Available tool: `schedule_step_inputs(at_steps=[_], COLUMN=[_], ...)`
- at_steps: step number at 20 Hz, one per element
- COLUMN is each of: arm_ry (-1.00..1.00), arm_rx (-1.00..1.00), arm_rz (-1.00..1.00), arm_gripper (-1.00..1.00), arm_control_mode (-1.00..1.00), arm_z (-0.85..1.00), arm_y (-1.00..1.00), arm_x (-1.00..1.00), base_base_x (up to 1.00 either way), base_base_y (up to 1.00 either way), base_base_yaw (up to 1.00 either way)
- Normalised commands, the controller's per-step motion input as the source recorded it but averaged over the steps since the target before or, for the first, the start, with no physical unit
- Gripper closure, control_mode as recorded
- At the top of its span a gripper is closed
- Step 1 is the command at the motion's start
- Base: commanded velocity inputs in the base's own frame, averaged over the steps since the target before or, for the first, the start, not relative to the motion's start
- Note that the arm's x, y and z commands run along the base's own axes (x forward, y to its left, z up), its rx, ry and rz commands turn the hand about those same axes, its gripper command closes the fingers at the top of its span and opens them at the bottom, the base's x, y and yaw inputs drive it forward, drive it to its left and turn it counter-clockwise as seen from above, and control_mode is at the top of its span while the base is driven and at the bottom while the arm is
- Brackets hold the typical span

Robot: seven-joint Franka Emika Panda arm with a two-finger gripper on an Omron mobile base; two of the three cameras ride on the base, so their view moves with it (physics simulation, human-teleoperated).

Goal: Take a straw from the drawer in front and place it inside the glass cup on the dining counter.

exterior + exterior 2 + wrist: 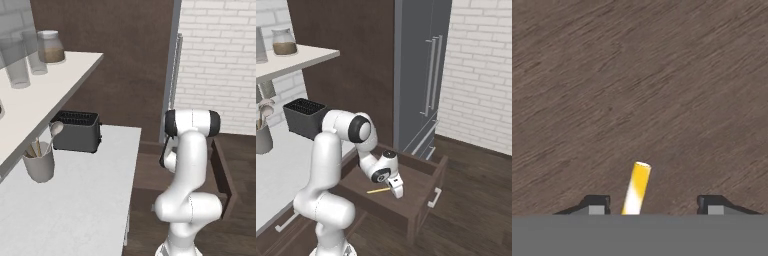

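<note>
The drawer (421,192) is standing pulled out in the right base view, its dark floor bare apart from the straw (378,190), which is lying flat near the middle, well clear of the front wall at about 4 o'clock and of the side wall toward 1 o'clock. The gripper (397,192) is reaching down inside the drawer, its tip sitting at the straw's 3 o'clock end. In the hand view the gripper (653,205) is showing its fingertips (594,204) set wide apart, with the yellow straw (637,187) rising between them toward 12 o'clock, nearer the left tip and touching neither. Wood grain is spreading all around, so open floor is lying on every side of the straw.

In the left base view the arm is hiding most of the drawer (223,175), whose dark wall is running along the arm's 3 o'clock side. The white worktop (90,200) is carrying a toaster (76,131) and a utensil pot (39,161) at 9 o'clock, its edge lying near the arm. A shelf (45,95) at 10 o'clock is holding a jar (50,46) and greyish glasses (16,65).
</note>
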Motion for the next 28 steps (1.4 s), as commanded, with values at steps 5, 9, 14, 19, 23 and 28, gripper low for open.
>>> schedule_step_inputs(at_steps=[5, 9, 14, 19, 23, 28], arm_ry=[0.00, 0.03, 0.02, 0.00, -0.08, -0.13], arm_rx=[0.00, 0.00, 0.00, 0.00, 0.05, 0.07], arm_rz=[0.00, 0.00, 0.00, 0.00, -0.02, -0.05], arm_gripper=[1.00, 1.00, 1.00, 1.00, 1.00, 1.00], arm_control_mode=[-1.00, -1.00, -1.00, -1.00, -1.00, -1.00], arm_z=[-0.03, 0.00, 0.03, 0.70, 1.00, 1.00], arm_y=[0.00, 0.00, 0.00, 0.00, 0.00, 0.00], arm_x=[0.00, 0.00, 0.00, 0.00, 0.01, 0.12], base_base_x=[0.00, 0.00, 0.00, 0.00, 0.00, 0.00], base_base_y=[0.00, 0.00, 0.00, 0.00, 0.00, 0.00], base_base_yaw=[0.00, 0.00, 0.00, 0.00, 0.00, 0.00])
